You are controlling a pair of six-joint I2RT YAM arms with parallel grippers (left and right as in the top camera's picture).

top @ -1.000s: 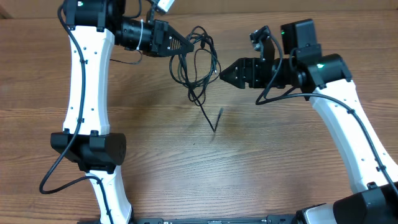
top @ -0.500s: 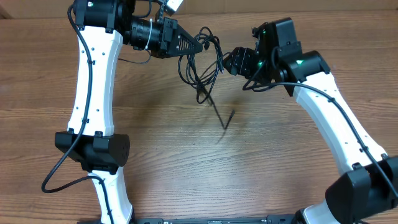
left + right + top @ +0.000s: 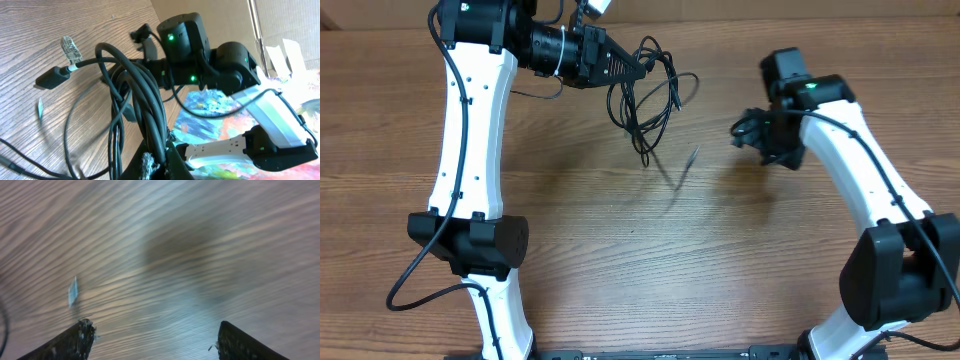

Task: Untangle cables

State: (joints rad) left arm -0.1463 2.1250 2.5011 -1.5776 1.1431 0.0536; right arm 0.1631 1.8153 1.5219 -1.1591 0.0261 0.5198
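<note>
Now | cables (image 3: 640,95) are clamped as one bundle in the left claw (image 3: 636,68), hung over the table's (image 3: 620,260) far middle | right claw (image 3: 155,326) is apart, empty | risk: loops could be tightened if the whole bundle is pulled | change: the right claw, at the bundle half a second ago, is drawn well clear.

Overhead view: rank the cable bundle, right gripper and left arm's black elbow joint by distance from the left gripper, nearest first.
1. cable bundle: clamped in the left gripper.
2. right gripper: across the table, right side.
3. left arm's black elbow joint: lower left, farthest.
</note>
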